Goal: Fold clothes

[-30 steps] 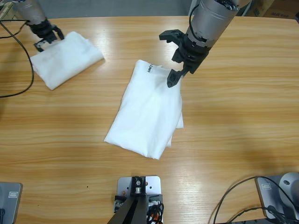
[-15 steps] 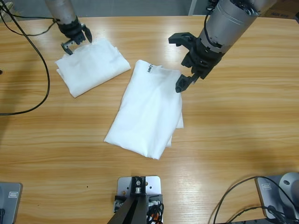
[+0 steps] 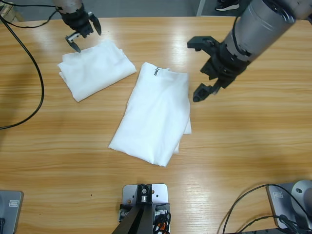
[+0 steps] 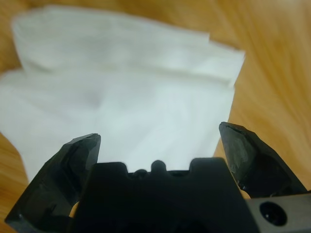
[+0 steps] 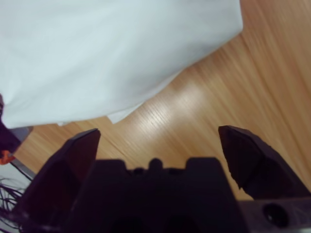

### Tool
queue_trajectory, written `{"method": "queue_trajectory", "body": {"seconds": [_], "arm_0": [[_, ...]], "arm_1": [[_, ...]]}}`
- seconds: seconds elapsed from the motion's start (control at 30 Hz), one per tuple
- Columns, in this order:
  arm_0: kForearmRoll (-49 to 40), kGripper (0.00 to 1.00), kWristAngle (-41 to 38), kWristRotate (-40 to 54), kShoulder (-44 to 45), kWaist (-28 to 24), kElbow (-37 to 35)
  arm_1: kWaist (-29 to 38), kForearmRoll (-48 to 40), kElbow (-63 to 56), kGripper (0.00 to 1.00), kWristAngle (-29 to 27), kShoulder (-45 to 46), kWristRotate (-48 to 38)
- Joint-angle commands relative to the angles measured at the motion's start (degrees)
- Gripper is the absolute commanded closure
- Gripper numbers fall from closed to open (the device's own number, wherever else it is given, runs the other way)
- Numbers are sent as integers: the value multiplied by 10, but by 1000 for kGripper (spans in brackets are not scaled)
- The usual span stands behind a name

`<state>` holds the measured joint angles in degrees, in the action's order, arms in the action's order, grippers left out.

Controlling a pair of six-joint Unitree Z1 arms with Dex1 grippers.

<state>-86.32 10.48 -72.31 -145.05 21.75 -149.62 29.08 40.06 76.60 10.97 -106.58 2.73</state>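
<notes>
Two pieces of white clothes lie folded on the wooden table. The larger folded garment (image 3: pixel 156 114) lies slantwise in the middle, a small dark label near its top edge. A smaller folded bundle (image 3: pixel 95 68) rests at the upper left. My left gripper (image 3: pixel 87 39) hovers open just beyond that bundle's top corner; the left wrist view looks past my left gripper (image 4: pixel 160 141) at the bundle (image 4: pixel 126 97). My right gripper (image 3: pixel 197 70) hangs open to the right of the large garment, holding nothing. The right wrist view has my right gripper (image 5: pixel 158 138) over bare wood, the garment's edge (image 5: pixel 112 48) ahead.
A black cable (image 3: pixel 34 63) loops across the table's far left side. Another cable (image 3: pixel 243 207) runs at the bottom right corner. Bare wood (image 3: pixel 253 136) stretches right of the large garment and along the front.
The left arm dragged the small bundle rightward, then let go and lifted off its corner. The right gripper drew back to the right, off the large garment's upper right edge.
</notes>
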Motion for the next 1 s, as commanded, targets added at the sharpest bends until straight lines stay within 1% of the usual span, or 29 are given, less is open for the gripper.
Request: {"method": "queue_trajectory", "body": {"seconds": [0.03, 0.1, 0.27, 0.4, 0.53, 0.57, 0.63, 0.67, 0.77, 0.87, 1.0], "arm_0": [[-75, 147, 47, 132, -53, -48, -99], [-73, 145, 53, 139, -63, -53, -104], [-73, 133, 50, 129, -92, -47, -144], [-73, 128, 51, 129, -96, -49, -168], [-74, 121, 51, 146, -106, -56, -207], [-74, 108, 51, 146, -110, -57, -215], [-75, 20, 51, 145, -118, -58, -233], [-75, 0, 52, 145, -120, -58, -236], [-78, 0, 65, 140, -121, -58, -239], [-82, 0, 65, 137, -132, -60, -264], [-89, 0, 63, 120, -133, -37, -264]], "arm_1": [[0, -28, -64, 0, -10, 33, 1], [-2, -30, -67, 0, -12, 37, 1], [-2, -46, -83, 0, -12, 32, 1], [-3, -47, -83, 0, -12, 31, 1], [-3, -50, -83, 0, -12, 26, 1], [-3, -52, -83, 0, -11, 25, 1], [-3, -53, -84, 0, -11, 23, 1], [-3, -53, -85, 0, -11, 23, 1], [-3, -54, -86, 0, -11, 23, 1], [-3, -55, -86, 0, -11, 20, 1], [-3, -55, -85, 0, -11, 23, 1]]}}
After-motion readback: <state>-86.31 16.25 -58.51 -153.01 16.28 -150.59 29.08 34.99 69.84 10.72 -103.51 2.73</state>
